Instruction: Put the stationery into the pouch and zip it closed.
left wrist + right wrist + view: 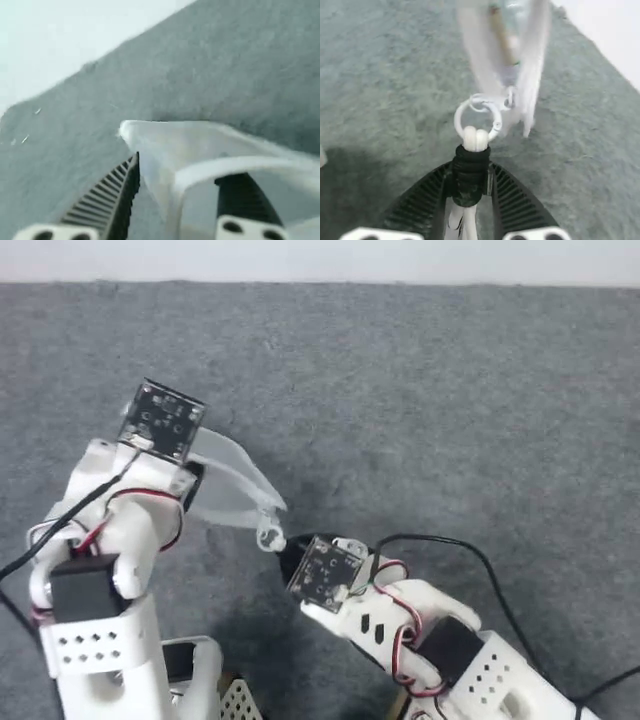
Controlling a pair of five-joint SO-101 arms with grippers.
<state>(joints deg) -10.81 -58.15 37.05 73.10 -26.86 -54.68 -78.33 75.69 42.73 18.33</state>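
**Pouch (228, 485) aloft, zipping in hand**

Right pincer (468, 175) clamps the black zip pull (469, 159), ring (456, 119) just ahead. Beyond, the pouch hangs off the grey worktop (450, 390), between the left pincer's open jaws. Something slim inside; whether the zip's fully shut, can't tell.

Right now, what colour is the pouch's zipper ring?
White; the zipper ring shows best in the right wrist view.
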